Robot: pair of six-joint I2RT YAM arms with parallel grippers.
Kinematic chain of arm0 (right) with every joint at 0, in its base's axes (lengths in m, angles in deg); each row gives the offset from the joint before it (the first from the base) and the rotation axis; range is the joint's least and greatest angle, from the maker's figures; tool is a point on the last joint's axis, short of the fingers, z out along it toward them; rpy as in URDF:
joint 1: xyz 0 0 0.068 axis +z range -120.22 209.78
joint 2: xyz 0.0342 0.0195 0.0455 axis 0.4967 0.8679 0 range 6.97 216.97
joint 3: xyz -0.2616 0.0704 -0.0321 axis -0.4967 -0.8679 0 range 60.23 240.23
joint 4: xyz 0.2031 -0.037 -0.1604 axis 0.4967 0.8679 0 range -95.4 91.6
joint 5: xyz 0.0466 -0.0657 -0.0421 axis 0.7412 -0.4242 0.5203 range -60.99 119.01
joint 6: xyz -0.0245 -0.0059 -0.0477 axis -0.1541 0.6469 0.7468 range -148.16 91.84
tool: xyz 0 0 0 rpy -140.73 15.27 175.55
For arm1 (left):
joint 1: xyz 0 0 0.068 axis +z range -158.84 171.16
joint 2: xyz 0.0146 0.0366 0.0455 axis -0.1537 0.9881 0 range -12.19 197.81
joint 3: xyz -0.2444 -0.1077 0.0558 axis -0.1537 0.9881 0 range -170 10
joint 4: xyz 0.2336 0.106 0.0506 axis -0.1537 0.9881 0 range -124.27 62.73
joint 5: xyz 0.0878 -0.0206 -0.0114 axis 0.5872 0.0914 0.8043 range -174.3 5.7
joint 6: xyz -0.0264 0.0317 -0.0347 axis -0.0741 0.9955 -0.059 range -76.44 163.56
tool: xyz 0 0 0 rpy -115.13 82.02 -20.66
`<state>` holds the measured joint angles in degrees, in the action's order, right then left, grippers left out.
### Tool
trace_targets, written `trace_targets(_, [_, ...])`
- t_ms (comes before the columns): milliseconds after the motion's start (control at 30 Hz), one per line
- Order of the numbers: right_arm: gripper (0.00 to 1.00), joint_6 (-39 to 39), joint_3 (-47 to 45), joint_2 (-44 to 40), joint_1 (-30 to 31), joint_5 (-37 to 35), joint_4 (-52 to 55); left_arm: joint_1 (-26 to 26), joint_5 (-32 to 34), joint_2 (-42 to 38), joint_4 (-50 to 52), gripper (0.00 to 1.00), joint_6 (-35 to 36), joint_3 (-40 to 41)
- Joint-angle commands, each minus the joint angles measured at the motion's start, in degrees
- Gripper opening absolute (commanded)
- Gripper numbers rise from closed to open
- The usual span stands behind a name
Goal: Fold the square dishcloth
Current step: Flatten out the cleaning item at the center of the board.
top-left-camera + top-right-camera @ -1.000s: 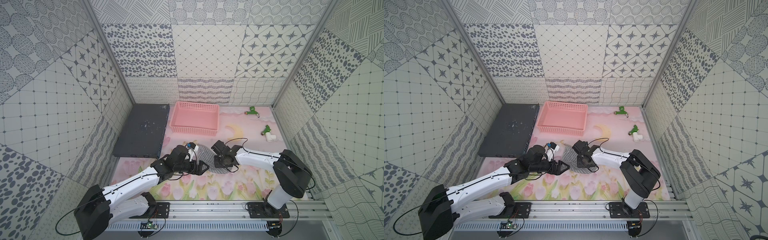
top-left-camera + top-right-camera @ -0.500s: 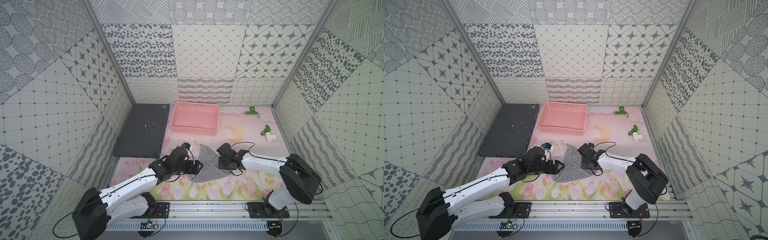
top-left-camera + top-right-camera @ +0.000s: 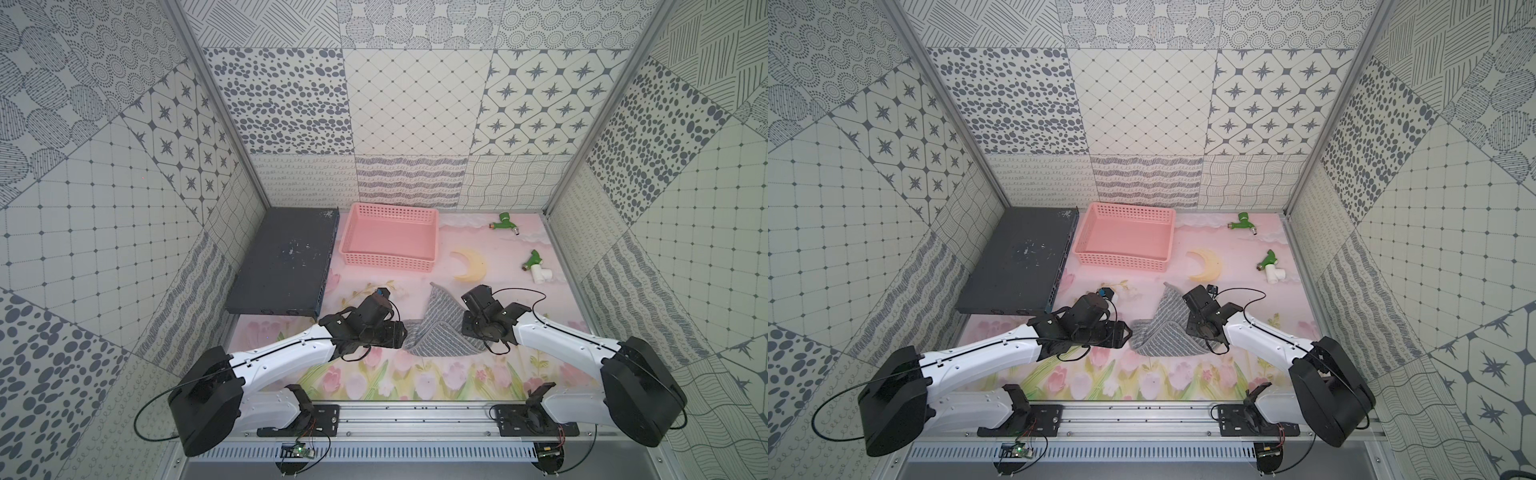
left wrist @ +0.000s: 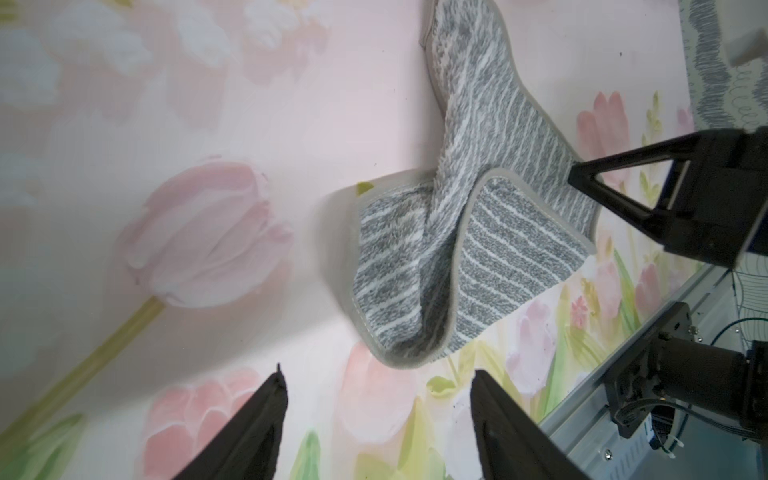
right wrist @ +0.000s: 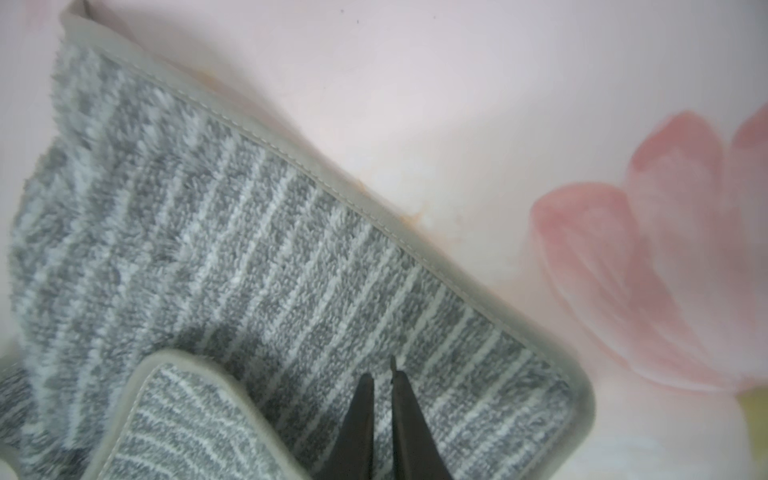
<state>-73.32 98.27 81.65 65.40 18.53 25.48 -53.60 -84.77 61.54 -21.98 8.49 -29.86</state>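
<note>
Obs. The square dishcloth (image 3: 436, 336) lies on the flower-printed surface (image 3: 374, 376), front centre, between the two arms. It shows the same way in both top views (image 3: 1163, 334).

- Cloth is not flat. One rounded corner flap (image 4: 519, 245) is turned over onto the main panel, and the side toward the left arm curls up in a loose roll.
- Its far corner points toward the pink basket (image 3: 388, 262) but is apart from it. The yellow crescent (image 3: 471, 266) sits near that corner, not touching.

Left end effector (image 4: 377, 372): jaws stand wide apart with nothing between them. The fingertips are just short of the rolled edge of the cloth, and no contact is visible.

Right end effector (image 5: 381, 371): jaws almost fully closed, only a thin slit, and no cloth seen in the slit.
- The tips hang over the striped panel close to a hemmed corner. I cannot tell whether they touch the pile; the view is too close and soft.
- In the left wrist view one of its dark fingers (image 4: 579, 176) meets the hem on the cloth's far side.

Elsewhere:
- A dark flat box (image 3: 286, 266) sits at rear left, just beside the basket.
- A green fitting (image 3: 505, 220) and a green-and-white fitting (image 3: 534, 266) sit at rear right, well apart from the cloth.
</note>
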Motion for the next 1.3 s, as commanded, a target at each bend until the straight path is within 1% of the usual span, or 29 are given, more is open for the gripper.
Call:
trace_targets(0, [0.17,3.11,3.31,-1.68,0.16,0.99,-0.11,-2.23,5.06,4.85,-3.16,0.67,-0.29,-2.06])
trace_targets(100, [0.24,7.03,7.63,-1.09,0.2,1.86,-0.07,-2.47,6.32,8.98,-3.31,0.64,0.36,-4.04])
trace_targets(200, [0.3,10.37,13.01,1.49,0.0,2.03,-0.02,-2.45,6.97,12.25,-4.06,0.6,1.27,-5.45])
trace_targets(300, [0.32,13.37,19.33,6.58,-0.19,2.39,0.22,-2.49,7.83,14.41,-4.51,0.56,1.41,-6.45])
trace_targets(500, [0.35,18.85,30.56,19.34,-1.25,2.45,0.24,-2.46,9.12,18.34,-5.35,0.54,2.3,-8.36])
trace_targets(767, [0.44,23.74,38.48,30.87,-3.52,3.88,0.24,-2.36,9.03,22.86,-4.99,0.46,1.95,-10.41])
trace_targets(833, [0.45,24.69,39.52,32.92,-3.78,4.8,0.24,-2.41,9.35,23.16,-4.64,0.42,1.71,-10.42])
trace_targets(1000, [0.49,26.4,41.32,37.0,-3.83,7.01,0.23,-2.32,9.86,23.25,-3.98,0.26,1.43,-10.0])
trace_targets(1133, [0.5,26.88,42.43,39.71,-3.88,6.76,0.24,-2.14,10.41,23.13,-3.87,0.13,0.84,-9.97])
trace_targets(1267, [0.5,26.48,42.04,41.22,-3.81,6.45,0.2,-2.03,11.31,22.54,-3.17,0.04,0.49,-9.89])
